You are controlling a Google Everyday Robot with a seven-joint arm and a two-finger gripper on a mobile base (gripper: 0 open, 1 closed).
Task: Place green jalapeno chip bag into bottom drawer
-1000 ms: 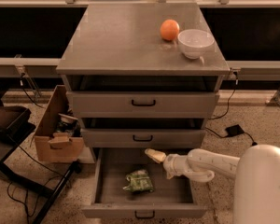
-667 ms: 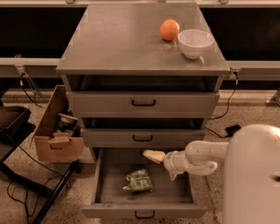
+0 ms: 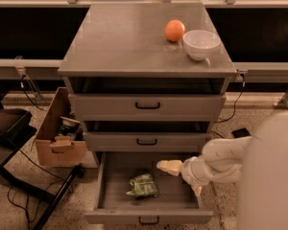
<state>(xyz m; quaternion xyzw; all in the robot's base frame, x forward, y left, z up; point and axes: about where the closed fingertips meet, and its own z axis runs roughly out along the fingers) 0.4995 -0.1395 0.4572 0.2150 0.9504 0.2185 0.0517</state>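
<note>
The green jalapeno chip bag [image 3: 143, 186] lies flat on the floor of the bottom drawer [image 3: 149, 217], a little left of its middle. The drawer is pulled out, with its black handle at the front. My gripper [image 3: 183, 178] hangs over the right part of the drawer, to the right of the bag and apart from it. It is open and empty, with one cream fingertip [image 3: 168, 166] pointing left and the other pointing down by the drawer's right wall.
An orange [image 3: 174, 30] and a white bowl [image 3: 201, 43] stand on the cabinet top. The two upper drawers [image 3: 147, 105] are slightly out. A cardboard box [image 3: 60, 137] sits on the floor at the left, beside a dark stand and cables. My arm fills the lower right.
My gripper has drawn back a little to the right and up. My arm now fills more of the lower right. The bag has not moved.
</note>
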